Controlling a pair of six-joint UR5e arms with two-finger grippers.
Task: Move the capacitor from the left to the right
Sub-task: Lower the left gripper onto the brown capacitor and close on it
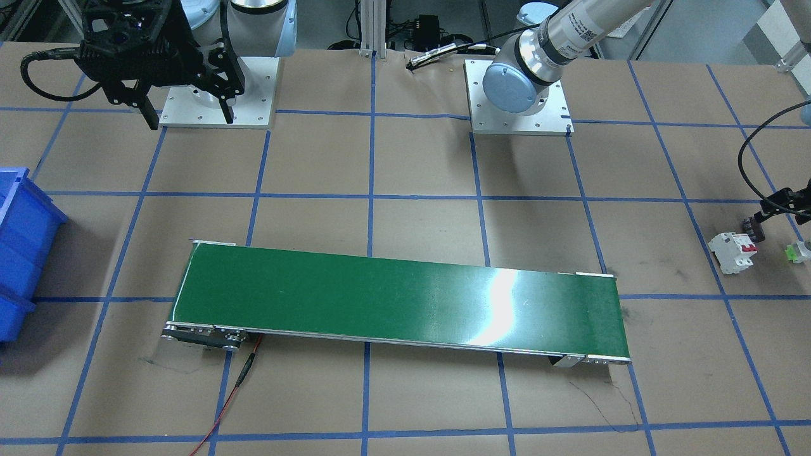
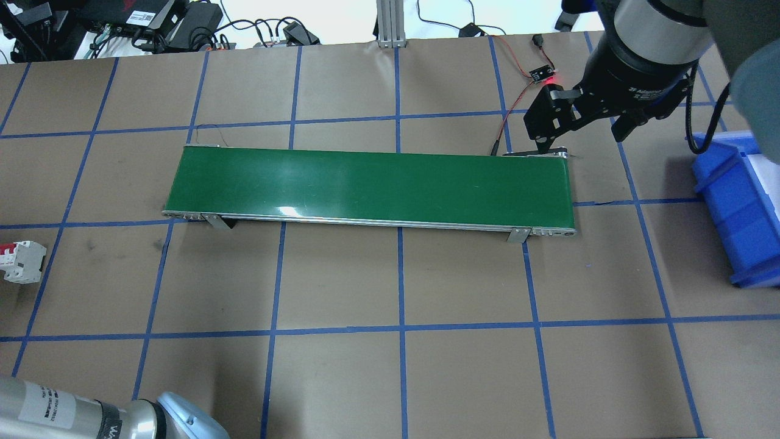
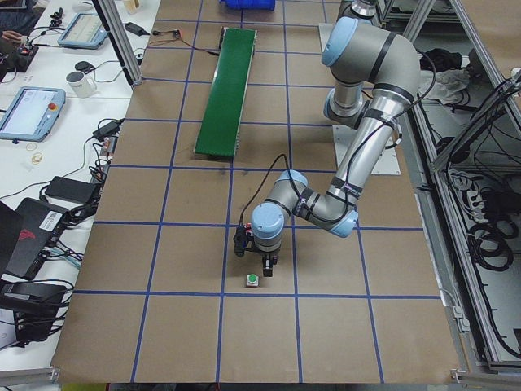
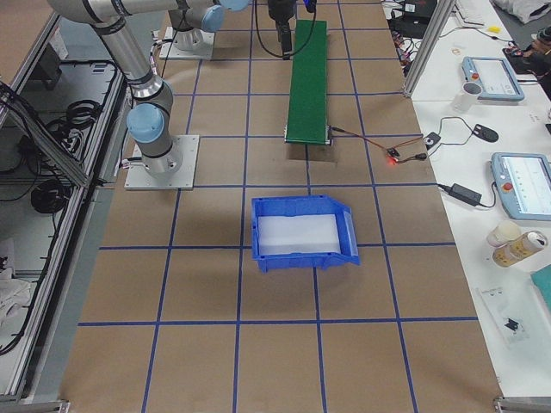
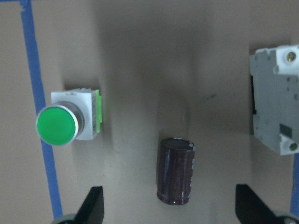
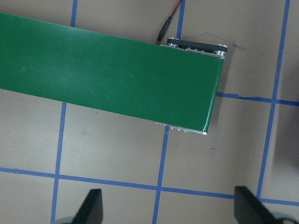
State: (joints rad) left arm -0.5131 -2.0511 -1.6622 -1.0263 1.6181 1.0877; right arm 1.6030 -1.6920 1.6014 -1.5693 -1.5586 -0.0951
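The capacitor [image 5: 175, 170], a stubby dark brown cylinder, lies on its side on the brown paper. In the left wrist view it sits between a green push-button [image 5: 65, 122] and a white circuit breaker [image 5: 275, 100]. My left gripper [image 5: 171, 211] hovers over it, open, with one finger on each side and touching nothing. The front-facing view shows the capacitor [image 1: 753, 228] at the far right, just under the left gripper [image 1: 780, 204]. My right gripper [image 1: 189, 114] is open and empty; in the overhead view it hangs above the right end of the green conveyor [image 2: 372, 183].
A blue bin [image 2: 737, 201] with a pale bottom stands on the table's right side, beyond the conveyor [image 1: 399, 297]. A red wire and a small lit board [image 2: 542, 76] lie behind the belt's right end. The white breaker [image 2: 21, 261] is at the left edge.
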